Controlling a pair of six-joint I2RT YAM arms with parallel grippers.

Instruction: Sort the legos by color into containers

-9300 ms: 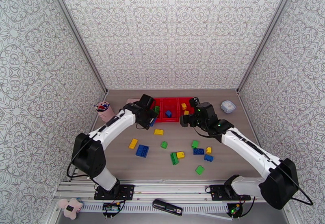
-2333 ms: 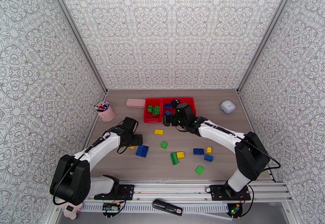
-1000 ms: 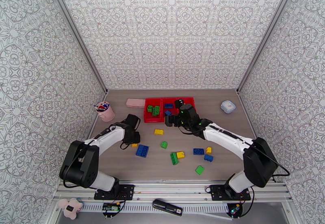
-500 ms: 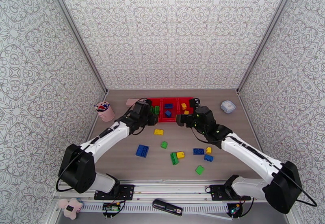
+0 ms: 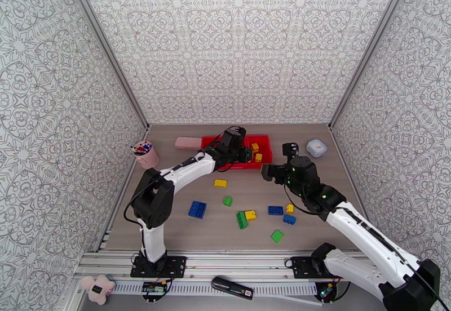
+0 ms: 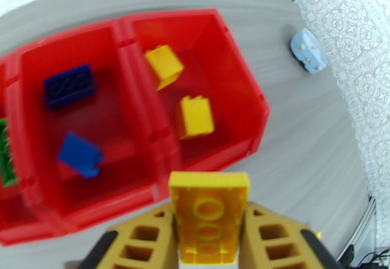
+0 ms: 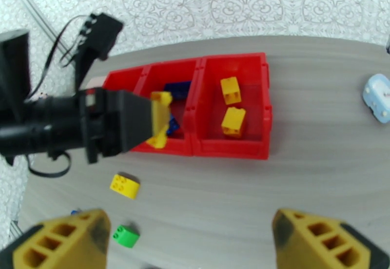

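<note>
One lego [image 6: 208, 199], left gripper [image 6: 208, 228], perhaps over containers [image 6: 261, 111]

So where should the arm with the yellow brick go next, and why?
Probably shift a little toward the right-hand bin, then open: the left gripper holds a yellow brick near that bin's front wall, and the two bricks already inside are yellow.

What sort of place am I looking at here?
Probably a robot test booth: patterned wall panels enclose a wood-grain table, two white robot arms bolt to a metal rail, red plastic bins hold toy bricks.
</note>
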